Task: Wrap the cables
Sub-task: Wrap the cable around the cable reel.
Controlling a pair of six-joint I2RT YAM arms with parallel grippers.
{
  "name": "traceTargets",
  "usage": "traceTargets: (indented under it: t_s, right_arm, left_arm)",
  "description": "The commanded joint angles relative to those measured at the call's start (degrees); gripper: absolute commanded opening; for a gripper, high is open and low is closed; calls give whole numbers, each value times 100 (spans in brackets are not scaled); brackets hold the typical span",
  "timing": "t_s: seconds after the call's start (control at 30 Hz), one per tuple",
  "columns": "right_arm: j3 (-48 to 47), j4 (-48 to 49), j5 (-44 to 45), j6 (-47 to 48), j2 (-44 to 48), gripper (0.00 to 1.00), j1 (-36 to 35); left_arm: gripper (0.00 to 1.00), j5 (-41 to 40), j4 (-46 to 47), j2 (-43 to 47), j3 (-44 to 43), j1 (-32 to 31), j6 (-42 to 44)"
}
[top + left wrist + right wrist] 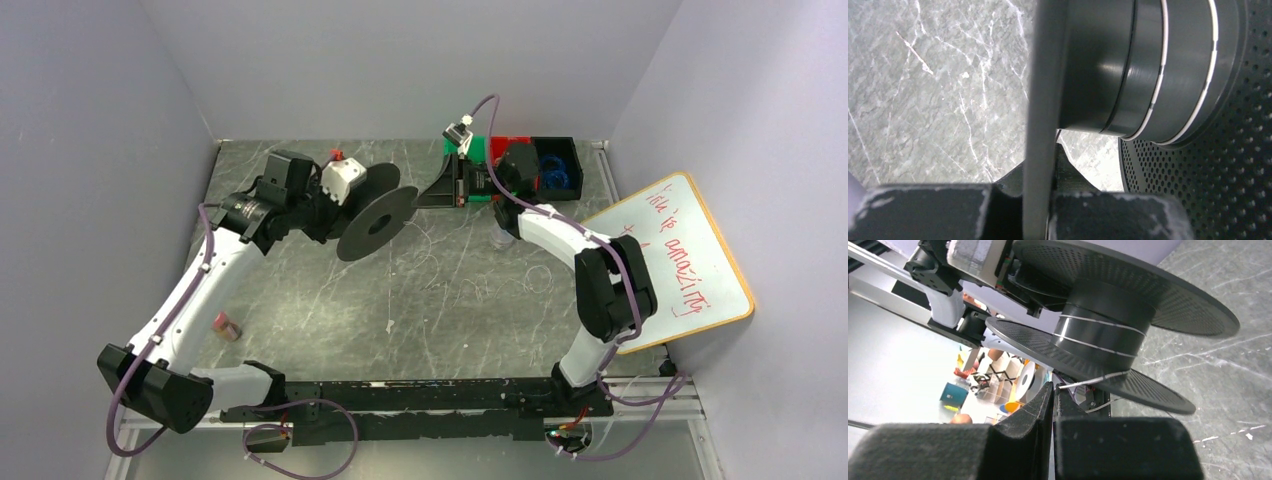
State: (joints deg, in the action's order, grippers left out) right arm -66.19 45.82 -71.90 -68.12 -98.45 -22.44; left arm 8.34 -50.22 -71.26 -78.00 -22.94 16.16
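Left gripper [1040, 192] jaws clamped on black spool [376, 224] flange, 11 o'clock of surface [300, 300]. Right gripper [1054, 390] jaws pinched on cables [1083, 384]. Few turns on hub, loose loops mid-surface. Near flange hides hub from above. Bins [545, 160] at 1 o'clock, whiteboard [680, 260] at 3, small pink item [226, 326] at 8.

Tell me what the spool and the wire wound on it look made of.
The spool: likely black plastic, matte perforated flanges, slight sheen on the hub. The wire: thin, whitish, smooth; coated metal or plastic line, cannot tell.
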Motion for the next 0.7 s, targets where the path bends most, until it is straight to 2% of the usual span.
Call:
traceTargets:
  t_s: [0.0,0.17,0.3,0.43,0.53,0.6,0.67]
  right_arm:
    - [-24,726,-291,-260,404,6,-287]
    - [-136,1125,-260,-559,288,9,-445]
    - [-373,2322,-276,-1498,3,12,-548]
    - [-730,3095,-275,-2272,-357,12,-595]
    - [-826,2317,-266,-1716,-407,5,-679]
    - [-796,1621,-242,-1115,-394,5,-753]
    - [-733,1356,-283,-747,-409,7,-803]
  left_arm:
    - [2,-300,695,-143,-182,87,-536]
    - [2,-813,794,-331,-250,86,-705]
    - [2,-1452,908,-497,-258,89,-798]
    - [2,-1573,980,-544,-212,86,-873]
    - [2,-1568,964,-570,-216,88,-936]
    - [2,-1526,978,-573,-216,87,-984]
    - [2,-1394,968,-563,-243,83,-1003]
